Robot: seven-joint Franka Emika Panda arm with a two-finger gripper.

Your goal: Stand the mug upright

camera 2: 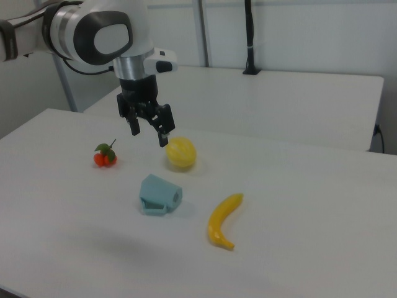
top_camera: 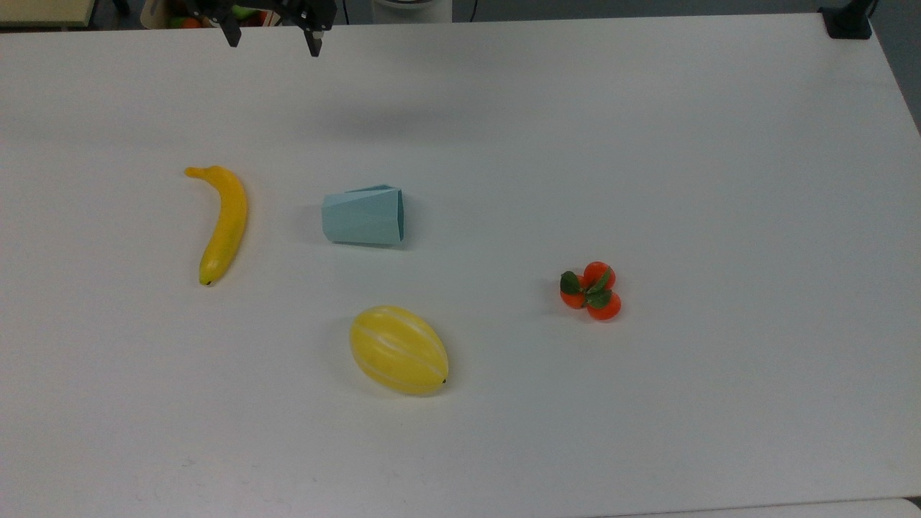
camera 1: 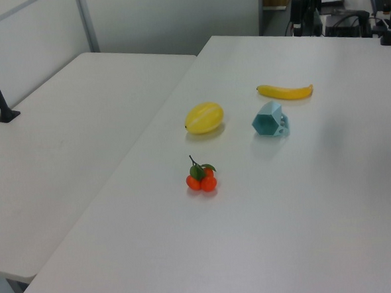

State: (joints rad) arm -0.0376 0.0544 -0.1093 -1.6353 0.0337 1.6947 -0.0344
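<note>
The pale blue-teal faceted mug (top_camera: 363, 214) lies on its side near the middle of the white table (top_camera: 647, 144). Its wide mouth points to the top view's right and its narrower base to the top view's left. The left view looks into the mug (camera 1: 269, 120) through its darker opening. In the right view the mug (camera 2: 159, 194) shows its base end at the right. My gripper (camera 2: 149, 135) hangs in the air above the table, open and empty, well clear of the mug. In the top view the gripper (top_camera: 273, 39) is at the far edge, beyond the mug.
A yellow banana (top_camera: 223, 223) lies to the top view's left of the mug. A yellow melon (top_camera: 398, 350) sits in front of it. A cluster of small oranges with leaves (top_camera: 591, 291) is to the right. A second table (camera 1: 61, 128) adjoins.
</note>
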